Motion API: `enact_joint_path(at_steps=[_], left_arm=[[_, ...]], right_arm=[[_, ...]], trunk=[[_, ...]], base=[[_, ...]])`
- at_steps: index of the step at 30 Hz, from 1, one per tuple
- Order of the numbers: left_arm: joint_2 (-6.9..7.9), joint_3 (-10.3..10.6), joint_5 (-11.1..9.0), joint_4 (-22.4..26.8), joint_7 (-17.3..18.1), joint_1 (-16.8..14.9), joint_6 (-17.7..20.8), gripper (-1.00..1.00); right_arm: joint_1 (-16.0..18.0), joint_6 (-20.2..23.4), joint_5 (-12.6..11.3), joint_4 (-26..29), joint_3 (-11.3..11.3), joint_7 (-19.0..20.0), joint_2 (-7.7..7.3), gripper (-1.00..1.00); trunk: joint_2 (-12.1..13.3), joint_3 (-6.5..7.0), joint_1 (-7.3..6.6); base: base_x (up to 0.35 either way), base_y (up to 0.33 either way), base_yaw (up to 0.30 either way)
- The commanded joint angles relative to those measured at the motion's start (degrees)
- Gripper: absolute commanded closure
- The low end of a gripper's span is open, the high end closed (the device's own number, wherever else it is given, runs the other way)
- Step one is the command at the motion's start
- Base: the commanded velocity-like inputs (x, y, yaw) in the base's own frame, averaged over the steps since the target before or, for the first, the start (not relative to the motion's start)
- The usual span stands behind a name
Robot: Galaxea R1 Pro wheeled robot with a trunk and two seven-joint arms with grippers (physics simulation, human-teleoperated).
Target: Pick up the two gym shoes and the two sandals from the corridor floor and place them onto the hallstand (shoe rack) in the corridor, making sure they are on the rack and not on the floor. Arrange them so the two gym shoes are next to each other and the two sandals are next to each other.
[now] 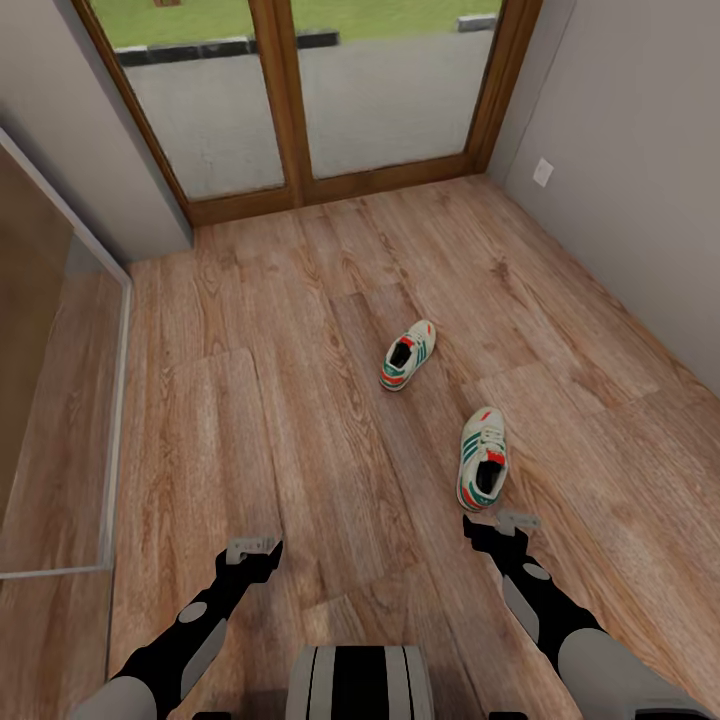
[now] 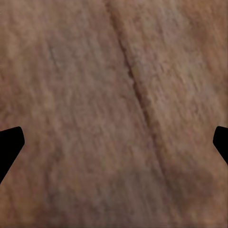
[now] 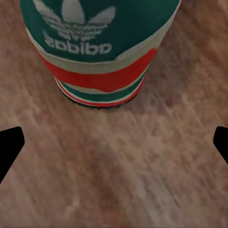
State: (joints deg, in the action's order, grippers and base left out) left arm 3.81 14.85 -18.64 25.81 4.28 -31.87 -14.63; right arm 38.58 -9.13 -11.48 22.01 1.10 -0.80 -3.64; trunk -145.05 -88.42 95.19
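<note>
Lying apart on the corridor floor (image 1: 300, 420): two gym shoes (image 1: 408, 355) (image 1: 483, 457) (both end effectors (image 1: 253, 548) (image 1: 517, 521) spread empty).

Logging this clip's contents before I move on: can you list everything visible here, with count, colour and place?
gym shoes: two, white with green stripes and red-orange trim; far one mid-floor, near one just ahead of the right gripper
corridor floor: one, light brown wood planks
glass doors: two panes, brown wooden frame, far end
walls: grey, both sides
wall plate: one, white, right wall
left gripper: open, over bare floor
right gripper: open, behind the near shoe's heel
</note>
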Motion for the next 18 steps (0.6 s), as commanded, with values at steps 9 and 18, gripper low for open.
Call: enact_joint_path(at_steps=[9, 18], left_arm=[[0.06, 0.32, -0.61, -0.06, 0.06, -0.04, -0.22, -1.00], [0.06, 0.35, -0.61, -0.06, 0.07, -0.04, -0.22, -1.00]], right_arm=[[0.03, -0.19, -0.46, -0.03, 0.05, -0.08, -0.03, -1.00], [0.03, -0.19, -0.46, -0.03, 0.04, -0.08, -0.05, -1.00]], trunk=[[-0.01, -0.04, -0.01], [-0.01, -0.04, -0.01]], base=[[0.109, 0.000, 0.001], [0.117, 0.000, 0.000]])
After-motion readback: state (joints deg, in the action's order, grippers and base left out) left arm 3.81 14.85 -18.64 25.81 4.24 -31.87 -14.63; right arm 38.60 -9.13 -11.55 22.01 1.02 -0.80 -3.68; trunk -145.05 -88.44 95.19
